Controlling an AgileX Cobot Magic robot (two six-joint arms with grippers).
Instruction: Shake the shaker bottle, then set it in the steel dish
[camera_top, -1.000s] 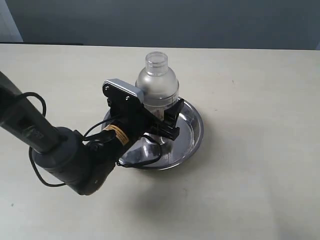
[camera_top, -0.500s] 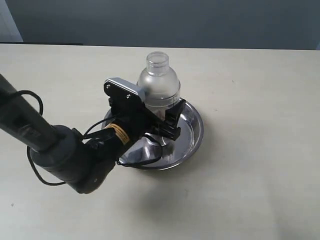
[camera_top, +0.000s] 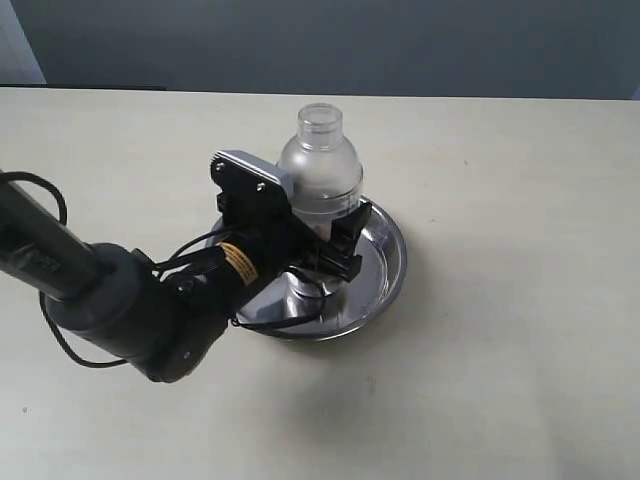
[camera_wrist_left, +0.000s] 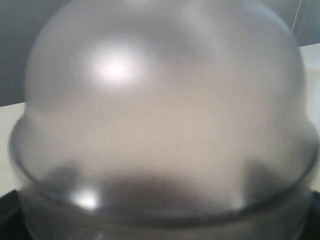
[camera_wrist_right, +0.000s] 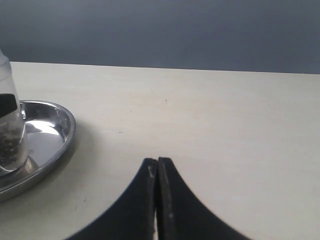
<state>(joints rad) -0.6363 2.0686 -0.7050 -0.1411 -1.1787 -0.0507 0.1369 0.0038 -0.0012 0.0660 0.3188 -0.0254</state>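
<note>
The shaker bottle (camera_top: 320, 170) stands upright over the middle of the steel dish (camera_top: 385, 265), its clear cap on top. My left gripper (camera_top: 335, 240) is shut on the bottle's lower body, one black finger on each side. The left wrist view is filled by the bottle's frosted dome (camera_wrist_left: 160, 110), blurred. In the right wrist view the bottle's base (camera_wrist_right: 7, 145), with dark bits inside, sits on the floor of the steel dish (camera_wrist_right: 50, 125). My right gripper (camera_wrist_right: 157, 162) is shut and empty, low over the table beside the dish. It does not show in the exterior view.
The dish rests on a pale beige table (camera_top: 520, 330) with a dark wall behind. My left arm's grey body and black cables (camera_top: 130, 300) reach in from the left, just off the dish's near-left rim.
The left gripper and the bottle have barely moved. The bottle stays upright in the grip.
</note>
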